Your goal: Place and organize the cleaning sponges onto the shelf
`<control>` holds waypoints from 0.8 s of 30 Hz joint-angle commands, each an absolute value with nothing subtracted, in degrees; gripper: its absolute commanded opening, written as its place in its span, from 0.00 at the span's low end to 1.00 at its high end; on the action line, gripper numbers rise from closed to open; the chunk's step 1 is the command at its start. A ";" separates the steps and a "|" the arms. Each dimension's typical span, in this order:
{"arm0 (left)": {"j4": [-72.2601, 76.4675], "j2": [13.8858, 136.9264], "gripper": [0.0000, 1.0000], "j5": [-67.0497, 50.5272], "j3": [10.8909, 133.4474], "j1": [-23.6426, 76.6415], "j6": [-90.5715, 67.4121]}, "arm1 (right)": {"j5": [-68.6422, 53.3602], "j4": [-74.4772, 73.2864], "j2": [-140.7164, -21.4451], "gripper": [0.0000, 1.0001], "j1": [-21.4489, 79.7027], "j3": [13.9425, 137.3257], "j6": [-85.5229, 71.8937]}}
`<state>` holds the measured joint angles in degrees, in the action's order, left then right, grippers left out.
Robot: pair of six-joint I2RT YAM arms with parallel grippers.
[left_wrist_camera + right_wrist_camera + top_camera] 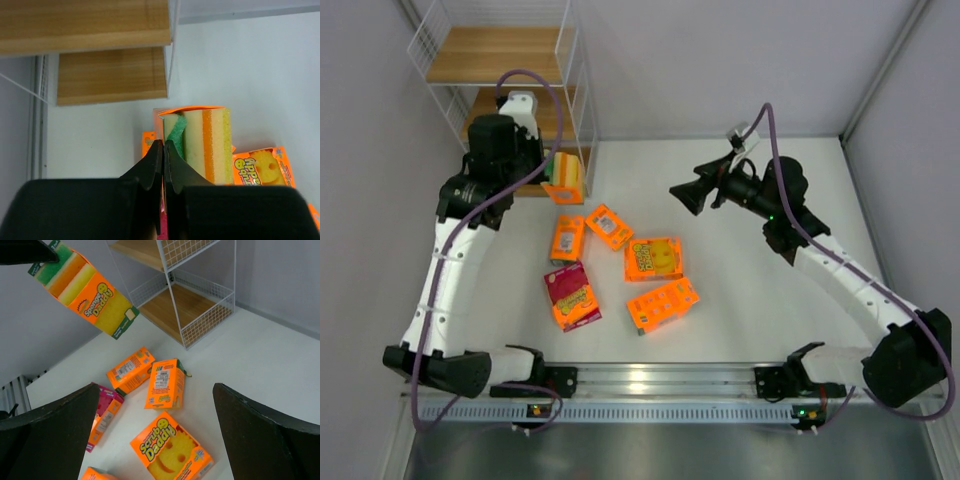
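My left gripper (pixel 546 170) (pixel 163 145) is shut on the thin edge of a striped orange cleaning sponge pack (pixel 564 178) (pixel 205 145) (pixel 85 290). The pack hangs in the air just in front of the shelf (pixel 500 55) (pixel 110 75) (pixel 190 305), a white wire rack with wooden boards. Several more sponge packs lie on the table: two small orange ones (pixel 568 238) (pixel 610 226), a smiley-face one (pixel 654 259) (pixel 172 450), another orange one (pixel 663 304) and a pink-faced one (pixel 572 295). My right gripper (pixel 692 195) (pixel 155 386) hovers open above them, holding nothing.
The white table (pixel 760 290) is walled in by grey panels on the left, back and right. A metal rail (pixel 660 378) with both arm bases runs along the near edge. The shelf fills the far left corner.
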<state>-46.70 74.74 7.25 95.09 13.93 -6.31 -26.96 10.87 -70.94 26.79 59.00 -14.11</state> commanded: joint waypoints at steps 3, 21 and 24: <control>-38.41 71.63 0.00 -3.52 100.27 13.01 6.57 | -26.46 16.26 -72.42 0.99 27.42 61.61 -16.26; -18.82 73.04 0.00 -3.88 114.78 10.29 10.99 | -24.00 14.86 -74.45 0.99 27.33 66.01 -17.14; -11.20 74.35 0.00 -2.11 114.70 8.71 9.59 | -23.82 14.59 -74.18 0.99 27.42 66.18 -17.14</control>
